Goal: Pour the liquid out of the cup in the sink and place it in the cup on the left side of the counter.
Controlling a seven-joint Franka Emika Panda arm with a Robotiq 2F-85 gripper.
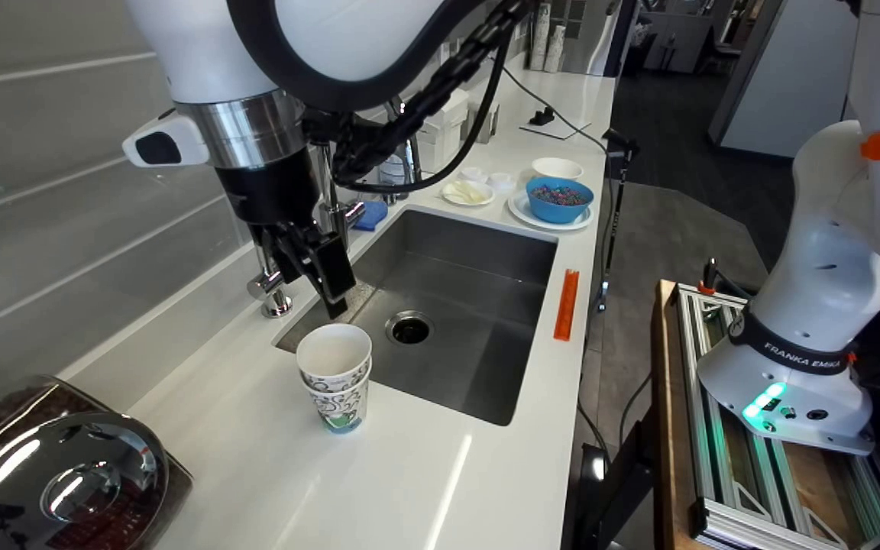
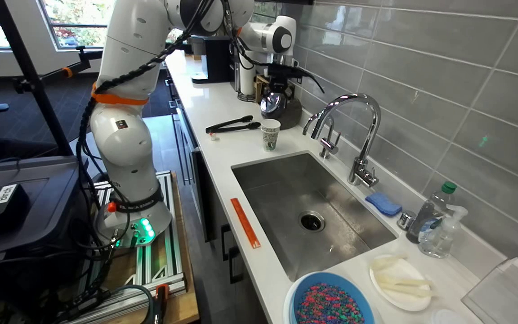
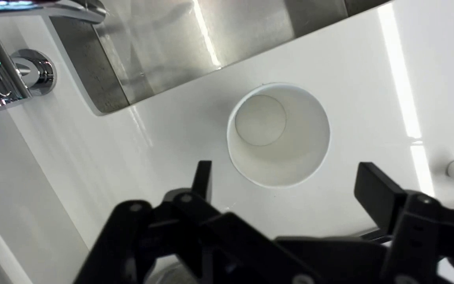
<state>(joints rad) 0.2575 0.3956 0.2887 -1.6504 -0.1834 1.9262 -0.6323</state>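
Two patterned white paper cups, one nested in the other, stand upright on the counter beside the sink's edge. The upper cup and the lower cup show in an exterior view; the stacked cups show in an exterior view too. In the wrist view I look down into the upper cup; its white bottom shows and I see no clear liquid. My gripper is open and empty, its fingers spread wider than the cup and apart from it. It also shows in both exterior views. The steel sink has bare metal showing.
Chrome faucets rise along the wall side of the sink. A jar with a shiny lid and black tongs lie near the cups. A red ruler, blue bowl, sponge and soap bottles surround the sink.
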